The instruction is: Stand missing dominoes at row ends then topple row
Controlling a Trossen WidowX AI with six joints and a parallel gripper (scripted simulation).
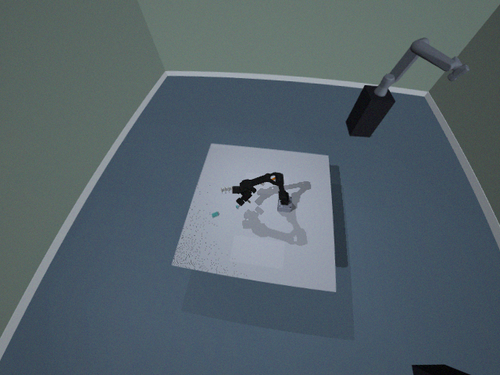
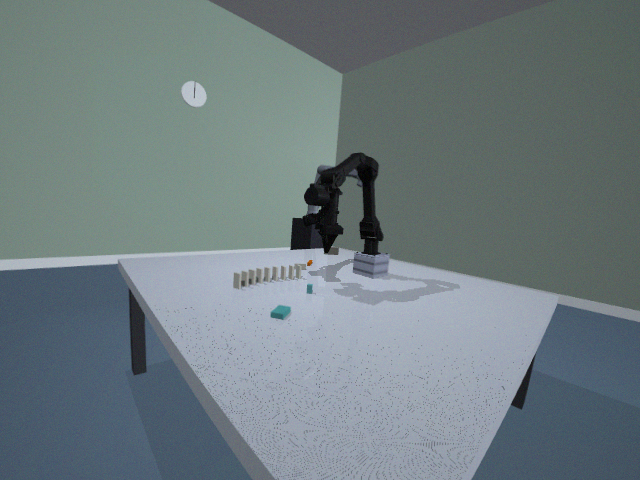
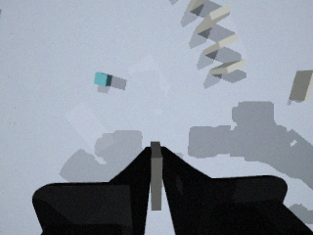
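A row of several beige dominoes (image 2: 266, 274) (image 1: 225, 189) (image 3: 215, 39) stands on the white table (image 2: 413, 361) (image 1: 282, 262). My gripper (image 3: 155, 151) (image 2: 328, 248) (image 1: 245, 199) hangs a little above the table past the row's end nearest the robot base, and is shut on a thin beige domino (image 3: 156, 171) held on edge between the fingers. A second loose beige domino (image 3: 300, 85) (image 2: 333, 251) lies on the table close by the gripper, apart from the row.
A small teal block (image 2: 309, 288) (image 3: 102, 78) (image 1: 237, 207) stands near the row's end. A flat teal block (image 2: 280, 311) (image 1: 215, 214) lies further out. A small orange object (image 2: 309, 262) sits by the row's end. The robot base (image 2: 370, 263) (image 1: 285, 206) stands to the right.
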